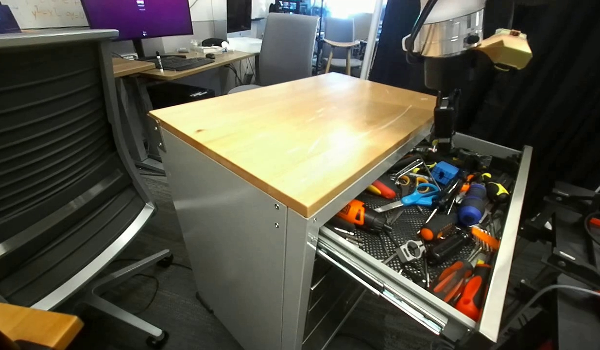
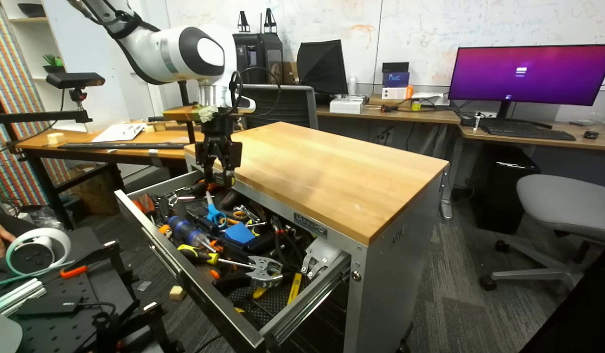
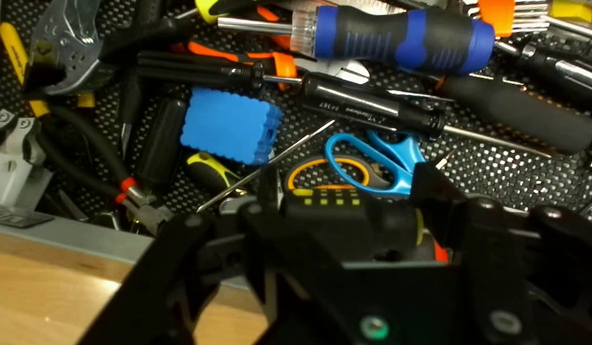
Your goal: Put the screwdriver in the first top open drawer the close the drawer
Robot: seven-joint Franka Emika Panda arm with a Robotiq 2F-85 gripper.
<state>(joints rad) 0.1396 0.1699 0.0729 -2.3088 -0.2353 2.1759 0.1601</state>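
Observation:
The screwdriver (image 3: 348, 220), stubby and black with yellow marks and a yellow ring, lies lengthwise between the fingertips of my gripper (image 3: 346, 191) in the wrist view. The fingers stand wide apart, one at each end of it. Contact at the shaft end is hard to see. In both exterior views my gripper (image 1: 444, 141) (image 2: 218, 180) points down over the drawer, close to the cabinet top's edge. The screwdriver (image 2: 227, 179) shows small and dark at the fingertips. The top drawer (image 1: 509, 243) (image 2: 192, 267) is pulled out and full of tools.
The wooden cabinet top (image 1: 300, 126) (image 2: 326, 166) is beside the gripper. In the drawer lie blue scissors (image 3: 396, 163), a blue block (image 3: 228, 124), a blue-handled tool (image 3: 396, 38) and several other tools. A dark cart (image 1: 572, 262) stands in front of the drawer.

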